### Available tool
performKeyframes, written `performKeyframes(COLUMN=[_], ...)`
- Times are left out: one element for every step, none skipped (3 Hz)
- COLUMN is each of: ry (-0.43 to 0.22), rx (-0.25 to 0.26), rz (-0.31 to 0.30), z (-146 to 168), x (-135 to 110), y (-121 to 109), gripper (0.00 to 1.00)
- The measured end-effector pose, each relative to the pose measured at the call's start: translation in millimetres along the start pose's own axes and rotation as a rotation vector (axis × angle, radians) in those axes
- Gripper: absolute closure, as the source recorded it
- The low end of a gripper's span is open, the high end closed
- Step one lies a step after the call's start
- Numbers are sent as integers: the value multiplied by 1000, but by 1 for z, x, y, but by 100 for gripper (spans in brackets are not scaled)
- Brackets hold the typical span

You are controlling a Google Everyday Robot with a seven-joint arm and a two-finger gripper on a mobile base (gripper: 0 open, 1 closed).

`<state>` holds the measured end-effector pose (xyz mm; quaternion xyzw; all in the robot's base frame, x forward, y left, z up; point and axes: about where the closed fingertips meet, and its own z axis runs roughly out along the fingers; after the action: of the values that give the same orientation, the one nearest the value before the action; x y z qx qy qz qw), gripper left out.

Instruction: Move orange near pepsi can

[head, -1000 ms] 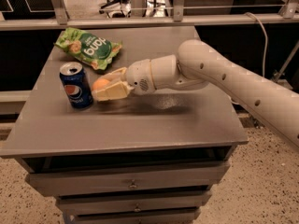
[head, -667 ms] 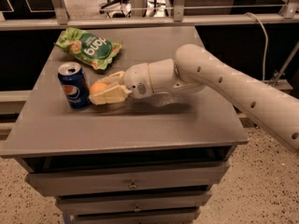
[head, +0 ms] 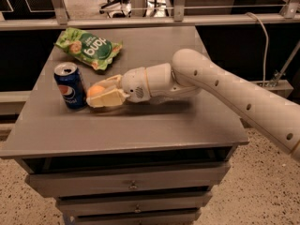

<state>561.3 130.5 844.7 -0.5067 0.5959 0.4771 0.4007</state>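
**Cabinet.** A grey drawer cabinet [head: 154, 125] fills the middle of the frame. Its flat top carries every item of the task. No shift of the cabinet is noted against the earlier views.

**Arm.** The cream robot arm [head: 234, 90] enters from the lower right and is stretched across the top toward centre left. Compared with a second ago, the arm is seen lower over the surface and a little further left. Its shadow is now drawn close under the wrist.

**Snack bag.** A green snack bag [head: 89, 48] lies at the upper left of the top, behind the other items. It is untouched and unchanged.

**Pepsi can.** The pepsi can [head: 70, 86] stands upright at the left of the top, logo facing forward. It has been pushed a little to the left and is not touched by the fingers.

**Gripper.** The gripper [head: 93, 93] is placed just right of the can, low over the surface. Its two fingers are opening around the fruit, one above and behind it, one below and in front.

**Orange.** The orange [head: 97, 90] is loose between the fingers, just beside the can's right side, with a narrow gap remaining. Whether it already rests on the top cannot be told.

**Finding.** The carry is judged to be essentially complete, since the fruit has been brought down next to the can. Release is judged under way and withdrawal outstanding. A roll of the fruit on release, or a knock to the can during withdrawal, is recorded as the remaining risk.
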Motion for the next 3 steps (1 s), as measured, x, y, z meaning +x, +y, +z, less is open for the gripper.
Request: performKeyframes(ry=[5, 17, 17], rx=[-10, -15, -15], rz=[2, 3, 3], z=[3, 4, 4], x=[2, 4, 4], y=[1, 2, 2], gripper=[5, 0, 0])
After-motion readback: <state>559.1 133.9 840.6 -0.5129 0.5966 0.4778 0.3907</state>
